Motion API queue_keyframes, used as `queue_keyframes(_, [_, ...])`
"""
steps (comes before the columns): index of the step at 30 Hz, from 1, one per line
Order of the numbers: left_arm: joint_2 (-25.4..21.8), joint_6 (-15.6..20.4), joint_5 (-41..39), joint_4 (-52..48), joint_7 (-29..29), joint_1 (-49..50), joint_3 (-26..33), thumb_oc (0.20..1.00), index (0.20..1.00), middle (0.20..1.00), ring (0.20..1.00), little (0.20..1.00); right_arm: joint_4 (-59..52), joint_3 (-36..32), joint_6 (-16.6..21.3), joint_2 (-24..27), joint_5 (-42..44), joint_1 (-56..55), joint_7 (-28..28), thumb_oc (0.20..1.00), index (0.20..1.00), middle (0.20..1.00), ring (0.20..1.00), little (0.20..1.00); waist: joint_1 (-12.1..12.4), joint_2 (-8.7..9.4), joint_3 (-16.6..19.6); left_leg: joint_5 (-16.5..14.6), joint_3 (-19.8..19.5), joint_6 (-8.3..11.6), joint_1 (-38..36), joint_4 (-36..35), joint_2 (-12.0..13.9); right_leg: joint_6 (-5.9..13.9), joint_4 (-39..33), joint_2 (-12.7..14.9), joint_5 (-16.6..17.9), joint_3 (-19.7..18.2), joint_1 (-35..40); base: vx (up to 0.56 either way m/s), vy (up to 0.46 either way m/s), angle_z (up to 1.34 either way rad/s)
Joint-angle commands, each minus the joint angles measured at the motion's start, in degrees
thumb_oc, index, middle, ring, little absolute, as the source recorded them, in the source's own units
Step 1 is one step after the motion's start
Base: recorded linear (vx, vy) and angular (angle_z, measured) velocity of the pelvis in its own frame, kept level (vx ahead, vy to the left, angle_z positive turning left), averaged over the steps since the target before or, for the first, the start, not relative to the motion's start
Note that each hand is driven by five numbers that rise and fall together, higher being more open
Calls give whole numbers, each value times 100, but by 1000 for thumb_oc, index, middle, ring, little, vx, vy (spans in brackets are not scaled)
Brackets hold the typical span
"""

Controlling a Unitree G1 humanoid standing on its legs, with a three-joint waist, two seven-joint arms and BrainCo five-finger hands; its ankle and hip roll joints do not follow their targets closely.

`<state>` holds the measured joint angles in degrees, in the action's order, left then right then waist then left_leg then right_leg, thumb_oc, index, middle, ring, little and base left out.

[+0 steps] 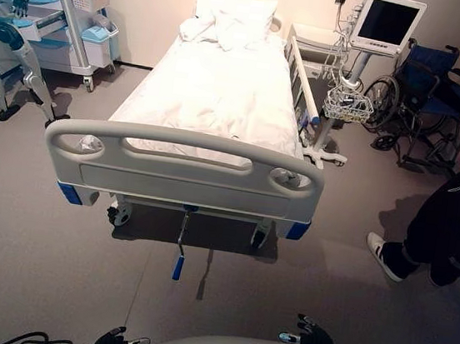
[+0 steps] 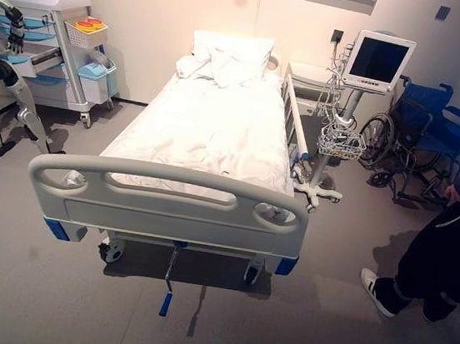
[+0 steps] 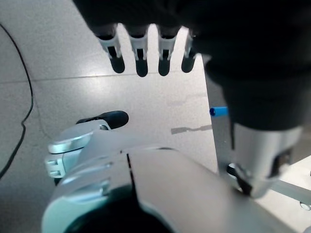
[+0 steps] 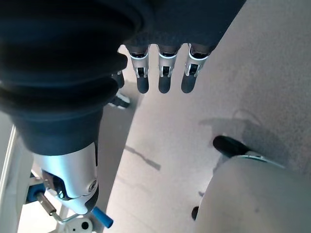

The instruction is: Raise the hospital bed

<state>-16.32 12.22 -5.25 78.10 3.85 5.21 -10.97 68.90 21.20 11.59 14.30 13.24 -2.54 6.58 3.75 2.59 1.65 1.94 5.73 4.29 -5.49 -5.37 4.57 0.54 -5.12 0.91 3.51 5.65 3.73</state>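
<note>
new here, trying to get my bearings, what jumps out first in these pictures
The hospital bed with its white sheets fills the middle of the room, its grey footboard nearest, and a blue-handled crank hangs out below it. A monitor on a stand stands at the bed's right, with a wheelchair beyond. Both hands, left hand and right hand, hang open above the floor.

Grey floor (image 1: 29,231), pale wall (image 2: 166,5), medical cart (image 2: 58,29), monitor stand (image 2: 378,60), wheelchair (image 2: 424,133)
</note>
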Motion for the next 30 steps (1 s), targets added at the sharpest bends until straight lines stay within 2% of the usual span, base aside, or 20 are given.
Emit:
queue_keyframes(1, [91, 165, 141, 427, 31, -406, 19, 1000, 1000, 1000, 1000, 1000, 65, 15, 206, 109, 241, 413, 53, 1000, 1000, 1000, 1000, 1000, 42, -6, -170, -375, 132, -196, -363, 37, -416, 457, 696, -5, -595, 1, 115, 0, 0, 0])
queue_keyframes(12, [42, 175, 198, 346, 69, -451, -33, 1000, 1000, 1000, 1000, 1000, 87, -14, 147, 188, 200, 355, 106, 1000, 1000, 1000, 1000, 1000, 101, 37, -209, -348, 43, -198, -299, 37, -401, 458, 681, 5, -587, 73, 80, -2, -2, 0])
queue_keyframes(17, [2, 215, 305, 269, 24, -594, -157, 1000, 1000, 1000, 1000, 1000, 201, -153, 97, 217, 305, 275, 135, 1000, 1000, 1000, 1000, 1000, 189, 40, -229, -332, -79, -201, -236, 37, -408, 469, 684, 31, -591, 233, 71, 3, -6, 12])
queue_keyframes(30, [82, 175, 225, 184, 86, -602, -247, 1000, 1000, 1000, 1000, 1000, 350, -139, 134, 212, 193, 343, 87, 1000, 1000, 1000, 1000, 1000, 214, 48, -160, -339, -116, -192, -247, 37, -401, 441, 658, 33, -580, 262, 114, 0, 5, 2])
